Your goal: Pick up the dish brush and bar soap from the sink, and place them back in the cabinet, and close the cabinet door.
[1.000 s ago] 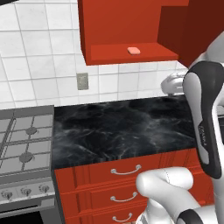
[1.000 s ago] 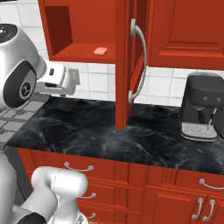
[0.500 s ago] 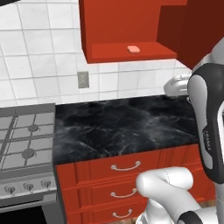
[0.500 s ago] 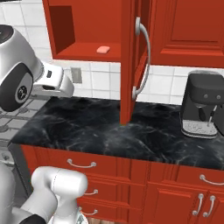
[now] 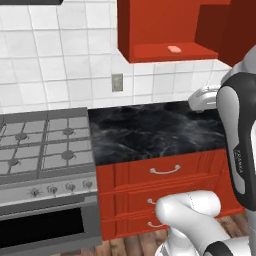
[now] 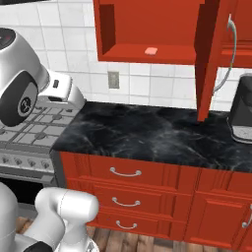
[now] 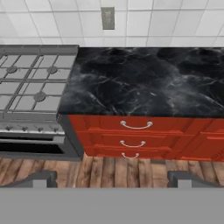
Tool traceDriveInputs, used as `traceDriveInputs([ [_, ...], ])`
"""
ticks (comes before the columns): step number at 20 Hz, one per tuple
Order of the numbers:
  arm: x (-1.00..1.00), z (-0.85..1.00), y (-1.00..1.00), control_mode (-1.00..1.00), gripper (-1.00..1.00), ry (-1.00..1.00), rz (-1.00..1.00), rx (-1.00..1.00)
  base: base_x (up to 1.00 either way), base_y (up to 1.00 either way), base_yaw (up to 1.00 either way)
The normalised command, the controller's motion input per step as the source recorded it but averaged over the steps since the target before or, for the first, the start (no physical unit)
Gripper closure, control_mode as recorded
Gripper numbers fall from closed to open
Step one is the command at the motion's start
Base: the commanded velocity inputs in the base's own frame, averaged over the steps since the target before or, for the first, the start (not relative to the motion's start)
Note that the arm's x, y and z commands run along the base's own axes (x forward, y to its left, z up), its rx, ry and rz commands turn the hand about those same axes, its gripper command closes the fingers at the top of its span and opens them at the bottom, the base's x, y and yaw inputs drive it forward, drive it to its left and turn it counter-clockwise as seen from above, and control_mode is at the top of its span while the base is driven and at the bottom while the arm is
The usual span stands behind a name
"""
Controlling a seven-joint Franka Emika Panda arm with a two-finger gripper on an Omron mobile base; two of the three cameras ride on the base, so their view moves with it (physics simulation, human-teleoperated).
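The salmon-pink bar soap (image 5: 174, 49) (image 6: 151, 50) lies on the bottom shelf of the open red cabinet (image 5: 150, 30) (image 6: 142, 24). The cabinet door (image 6: 209, 59) stands swung out edge-on, with its silver bar handle on the right side. My gripper (image 7: 113, 180) is open with nothing between its fingertips (image 7: 43, 178). It hangs in front of the counter, well below the cabinet, and faces the black marble counter (image 7: 144, 83) and the drawers. The dish brush and the sink are out of view.
A gas stove (image 5: 42, 145) (image 7: 30, 83) with an oven below adjoins the counter on the left. Red drawer fronts (image 6: 125, 172) run under the counter. A dark coffee machine (image 6: 242, 110) stands at the counter's right end. A wall outlet (image 5: 117, 82) sits on the tiles.
The whole picture has slid to the right in both base views, so the base has driven left; more of the stove shows. The gripper has stayed open, and the soap still lies on the shelf.
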Motion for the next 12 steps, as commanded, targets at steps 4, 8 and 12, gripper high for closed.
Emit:
traceDriveInputs([
  [4, 0.00, 0.00, 0.00, 1.00, -1.00, 0.00, 0.00, 0.00, -0.42, 0.86, 0.00],
  [8, 0.00, 0.00, 0.00, 1.00, -1.00, 0.00, 0.00, 0.00, -0.09, 0.81, 0.11],
  [12, 0.00, 0.00, 0.00, 1.00, -1.00, 0.00, 0.00, 0.00, -0.01, 0.64, 0.41],
])
